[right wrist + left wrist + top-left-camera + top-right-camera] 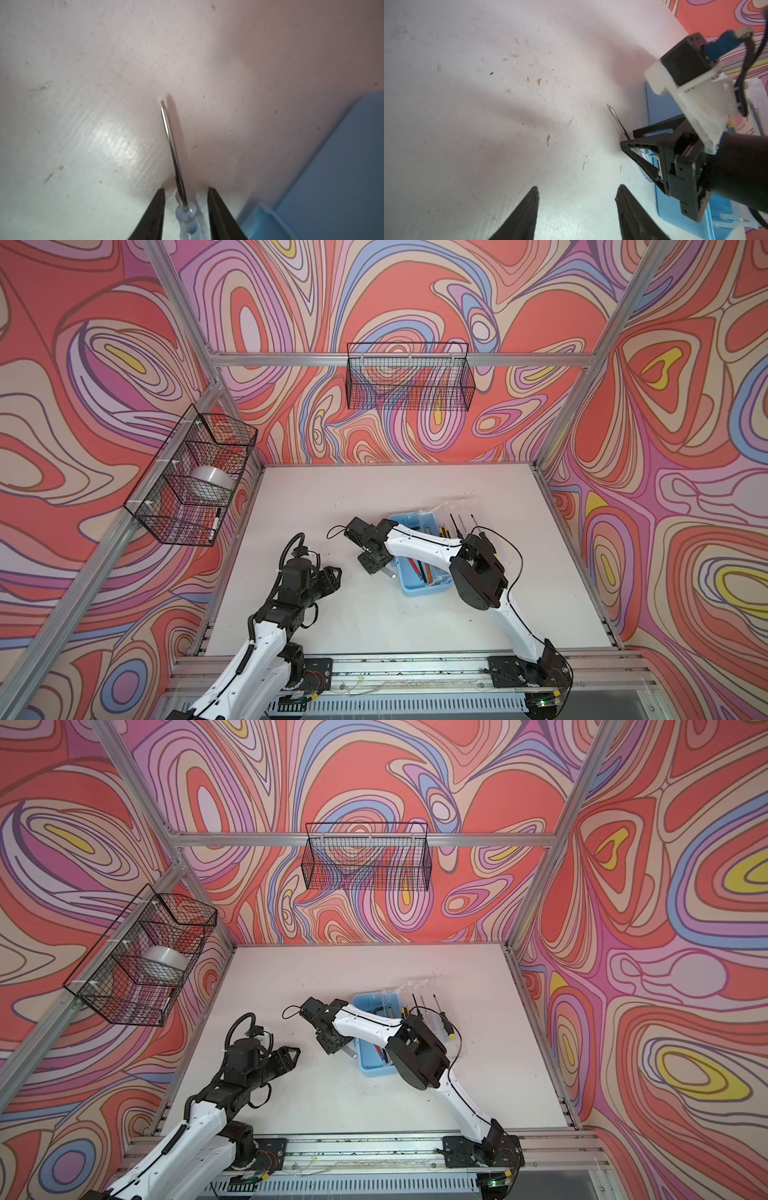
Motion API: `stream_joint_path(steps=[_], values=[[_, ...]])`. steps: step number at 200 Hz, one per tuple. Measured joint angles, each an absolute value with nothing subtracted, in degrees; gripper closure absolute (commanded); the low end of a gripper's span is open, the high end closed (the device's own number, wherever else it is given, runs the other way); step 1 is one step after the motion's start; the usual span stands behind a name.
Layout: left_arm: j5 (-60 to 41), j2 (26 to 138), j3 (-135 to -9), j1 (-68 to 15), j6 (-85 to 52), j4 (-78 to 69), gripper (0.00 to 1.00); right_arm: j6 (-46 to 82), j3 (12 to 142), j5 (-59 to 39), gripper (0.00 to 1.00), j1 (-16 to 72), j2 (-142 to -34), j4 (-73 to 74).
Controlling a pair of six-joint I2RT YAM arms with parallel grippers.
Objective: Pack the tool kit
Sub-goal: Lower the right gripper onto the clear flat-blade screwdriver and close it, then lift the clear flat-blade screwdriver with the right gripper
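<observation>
Straddling the screwdriver point(172, 145) handle, the right gripper point(186, 188) was open, with gaps on both sides and no clamp. The screwdriver was just beside the blue case point(342, 166) wall, shaft pointing over bare table point(83, 83). The left gripper point(577, 187) was open and empty, with bare table around it.

I see swirly walls point(124, 364) all around me: red, pink, purple and blue, with bits of yellow. Shiny metal bars point(291, 360) run along them. A black wire basket point(409, 377) hangs at the back, and a second basket point(178, 526) hangs on the left. The white worktop point(332, 497) has little marks and scratches.
</observation>
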State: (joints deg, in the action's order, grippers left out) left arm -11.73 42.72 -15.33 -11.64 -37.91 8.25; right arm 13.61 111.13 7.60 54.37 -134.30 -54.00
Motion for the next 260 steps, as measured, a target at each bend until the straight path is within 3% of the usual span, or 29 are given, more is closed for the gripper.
stream_joint_path(steps=[79,125,181,201,260], values=[[-11.75,42.92,-15.31,-11.64,-37.95,7.70,0.40,14.87,104.68,3.92,0.68,54.41,-130.61,-52.03],[-11.75,43.53,-15.31,-11.64,-37.95,7.38,0.40,15.70,104.14,2.50,0.84,54.41,-130.34,-51.33],[-11.75,43.53,-15.20,-11.64,-37.95,7.25,0.40,16.14,104.14,2.39,0.90,54.41,-130.34,-51.20],[-11.75,43.55,-15.20,-11.64,-37.95,7.16,0.40,16.32,104.14,2.09,1.00,54.39,-130.32,-50.61],[-11.75,43.53,-15.20,-11.64,-37.95,7.16,0.40,17.72,102.59,0.97,1.00,54.28,-128.53,-48.18]])
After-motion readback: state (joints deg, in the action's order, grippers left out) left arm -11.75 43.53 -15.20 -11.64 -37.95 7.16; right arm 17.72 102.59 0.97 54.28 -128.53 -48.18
